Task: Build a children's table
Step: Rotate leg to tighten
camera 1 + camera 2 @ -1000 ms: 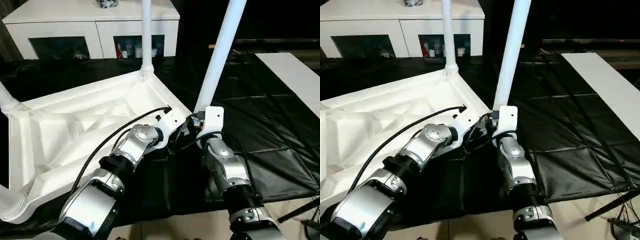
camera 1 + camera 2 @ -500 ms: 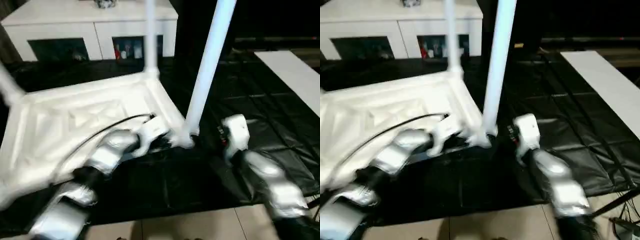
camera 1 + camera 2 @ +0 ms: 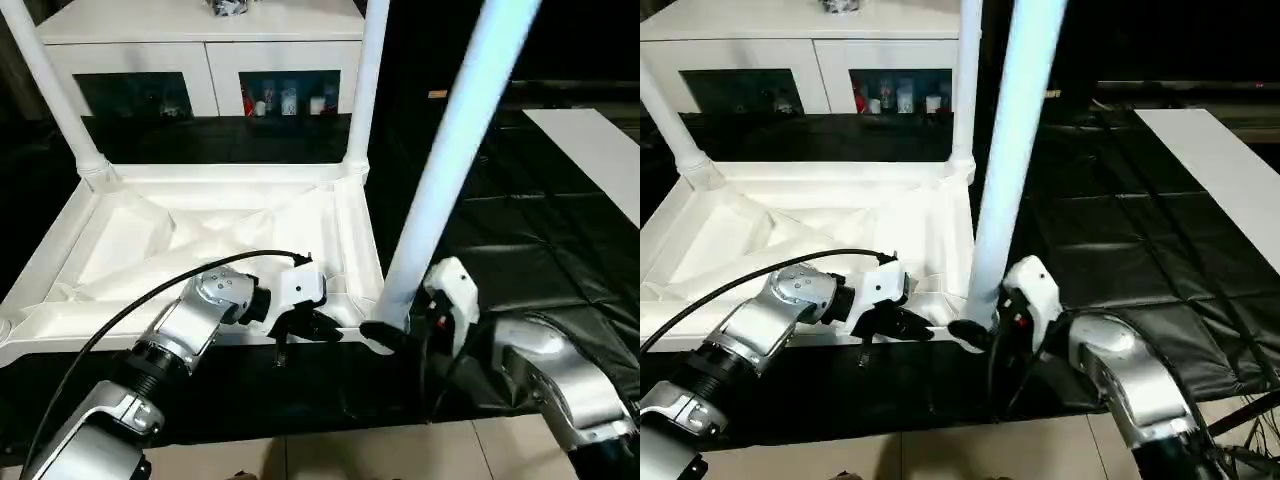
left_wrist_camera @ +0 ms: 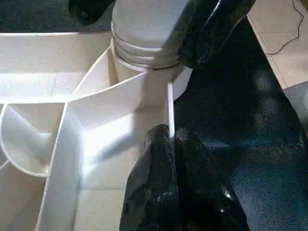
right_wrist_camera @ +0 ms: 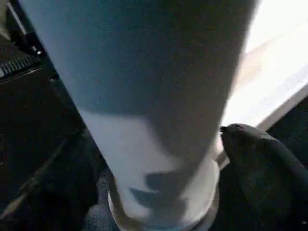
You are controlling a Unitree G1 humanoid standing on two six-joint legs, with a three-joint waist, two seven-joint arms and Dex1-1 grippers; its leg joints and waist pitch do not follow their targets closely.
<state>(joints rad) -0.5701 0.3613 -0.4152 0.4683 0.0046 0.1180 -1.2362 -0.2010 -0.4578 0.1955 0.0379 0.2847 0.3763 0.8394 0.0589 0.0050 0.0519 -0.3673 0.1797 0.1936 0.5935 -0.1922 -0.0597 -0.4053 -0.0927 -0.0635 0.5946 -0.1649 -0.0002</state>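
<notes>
Left wrist view: left hand point(image 4: 171, 144) pinches tabletop point(image 4: 96, 120) rim beside black mat point(image 4: 240, 134).

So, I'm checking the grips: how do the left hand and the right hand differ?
Opening: the left hand is shut, the right hand is open wide. Target: the left hand pinches the thin rim of the tabletop, while the right hand straddles the base of the near leg. Both hands are black, two-fingered and at the same near corner.

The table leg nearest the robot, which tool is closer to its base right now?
Right. The right tool straddles the base of the leg, a finger on each side. The left tool pinches the tabletop rim just beside that corner socket.
</notes>
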